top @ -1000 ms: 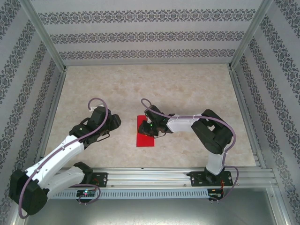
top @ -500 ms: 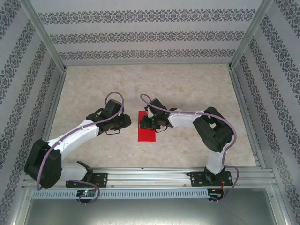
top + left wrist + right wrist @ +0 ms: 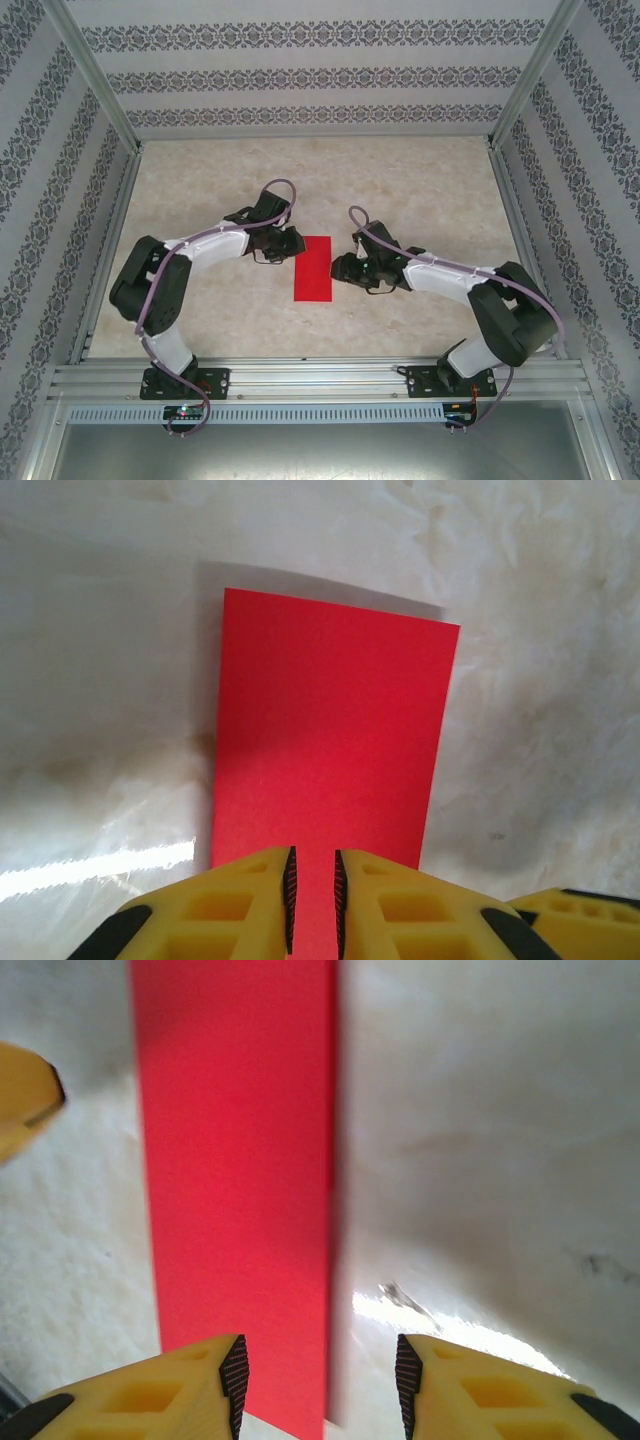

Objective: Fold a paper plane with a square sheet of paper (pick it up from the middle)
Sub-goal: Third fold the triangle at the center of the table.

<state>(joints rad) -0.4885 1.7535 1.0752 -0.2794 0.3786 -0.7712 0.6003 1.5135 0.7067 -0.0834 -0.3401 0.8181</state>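
Square sheet of paper [image 3: 313, 268] – where's it lying? (A)

B: Flat on the pale marbled table [image 3: 420, 190], approx. mid-table, btwn the two arms. It's bright red and plain. From the top cam it reads as a narrow rectangle, not a square, w/ its long sides running away from the arm bases.

A: And the left gripper [image 3: 292, 246]?

B: It's at the paper's left side, near the far-left corner. In its wrist cam the yellow fingers [image 3: 250, 905] are almost together. Only a thin slit is left, w/ red showing through it. Can't tell whether they nip the paper or just hang over it.

A: The right gripper [image 3: 338, 270]?

B: It's just beside the right long edge, approx. mid-length. In its wrist cam the jaws stand well apart and hold nothing. One finger is over red and the other over bare table, and the paper's edge runs up btwn them. That edge is blurred, w/ a dark band alongside; can't tell if it's lifted.

A: Surroundings?

B: Walls [image 3: 320, 75] w/ striped floral wallpaper on three sides. A metal rail [image 3: 320, 372] at the near edge carries both arm bases.
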